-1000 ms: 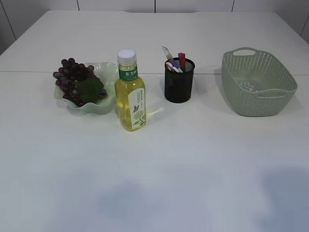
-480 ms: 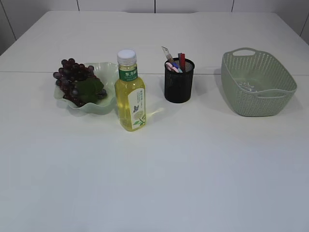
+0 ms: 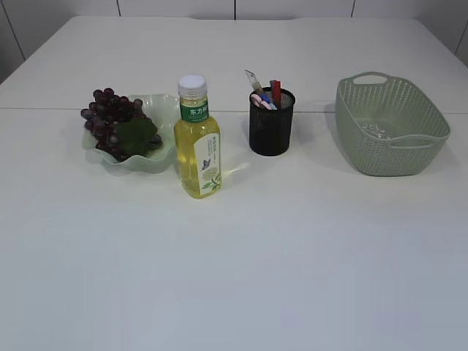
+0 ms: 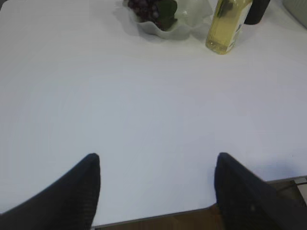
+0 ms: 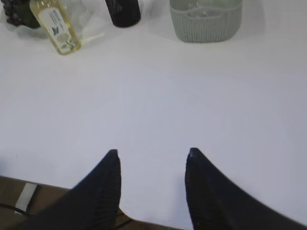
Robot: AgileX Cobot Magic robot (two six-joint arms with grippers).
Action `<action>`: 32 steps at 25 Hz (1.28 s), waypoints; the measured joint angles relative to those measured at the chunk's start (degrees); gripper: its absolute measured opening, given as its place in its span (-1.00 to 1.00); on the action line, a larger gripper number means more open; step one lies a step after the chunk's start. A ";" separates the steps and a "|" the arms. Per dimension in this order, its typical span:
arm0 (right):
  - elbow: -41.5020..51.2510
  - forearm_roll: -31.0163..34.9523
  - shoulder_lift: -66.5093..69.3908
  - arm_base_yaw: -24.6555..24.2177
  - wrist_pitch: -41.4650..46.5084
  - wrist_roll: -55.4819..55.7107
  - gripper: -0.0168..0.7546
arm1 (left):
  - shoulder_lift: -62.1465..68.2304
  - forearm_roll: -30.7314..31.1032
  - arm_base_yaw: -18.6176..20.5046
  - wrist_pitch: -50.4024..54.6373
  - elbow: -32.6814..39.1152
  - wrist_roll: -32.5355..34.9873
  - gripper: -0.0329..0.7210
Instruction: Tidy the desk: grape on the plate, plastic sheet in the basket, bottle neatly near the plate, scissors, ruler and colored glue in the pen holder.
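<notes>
On the white table (image 3: 234,248), left to right, the grape (image 3: 110,121) lies in the plate (image 3: 164,106), and just beside the plate the bottle (image 3: 196,142) stands upright, long axis vertical and white cap up. Next, the pen holder (image 3: 270,131) holds items poking upward and slightly tilted, then the basket (image 3: 387,128) runs lengthwise away from the camera. The left gripper (image 4: 156,167) is spread wide and the right gripper (image 5: 152,160) moderately parted, both holding nothing above the bare near edge.

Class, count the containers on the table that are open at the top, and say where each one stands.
3. The pale green plate with grapes at left, the black mesh pen holder in the middle, and the green basket at right. The capped bottle is excluded.
</notes>
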 joint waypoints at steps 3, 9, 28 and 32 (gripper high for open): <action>4.48 -0.98 0.00 0.00 0.00 -0.12 -0.01 | 0.00 0.00 0.00 0.00 1.89 0.00 0.52; 7.78 -3.07 0.00 0.00 -4.61 -0.21 -0.01 | 0.00 0.21 0.00 -1.80 5.24 0.00 0.44; 9.57 -5.24 0.00 0.00 -6.69 -0.36 -0.01 | 0.00 0.27 0.00 -9.48 7.77 -0.04 0.36; 9.57 -5.24 0.00 -0.98 -6.79 -0.35 -0.01 | 0.00 0.27 0.00 -9.48 7.77 -0.04 0.35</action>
